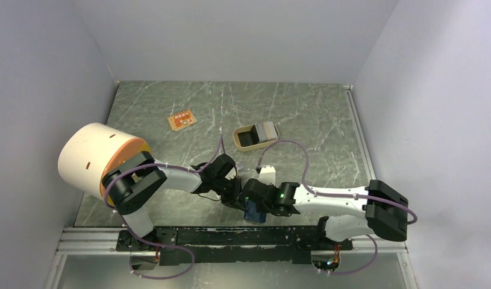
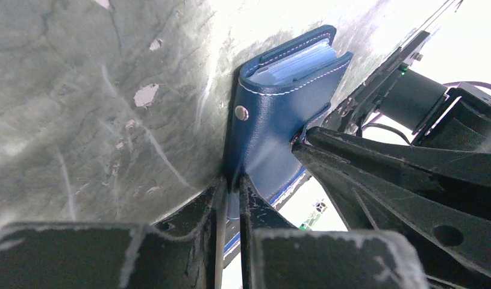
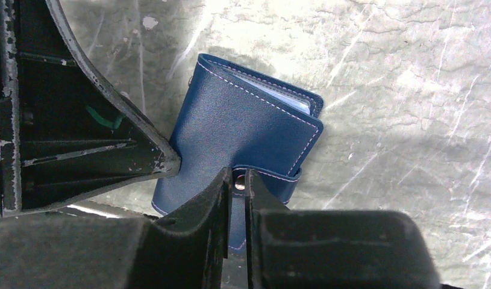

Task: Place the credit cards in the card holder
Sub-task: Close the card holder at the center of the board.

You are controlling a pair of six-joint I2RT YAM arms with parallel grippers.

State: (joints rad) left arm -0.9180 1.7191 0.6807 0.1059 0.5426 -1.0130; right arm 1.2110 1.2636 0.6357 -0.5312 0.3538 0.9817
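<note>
left claw [image 2: 234, 188]: clamped on card holder [image 2: 273, 120] | right claw [image 3: 237, 180]: same

My claw [image 3: 235, 180] pinches the card holder's [image 3: 243, 126] snap tab [image 3: 278, 179], lower centre; pale edges, perhaps credit cards [image 3: 286, 100], peek upper right.

The card holder [image 3: 243, 126] hides its contents (mostly).
</note>
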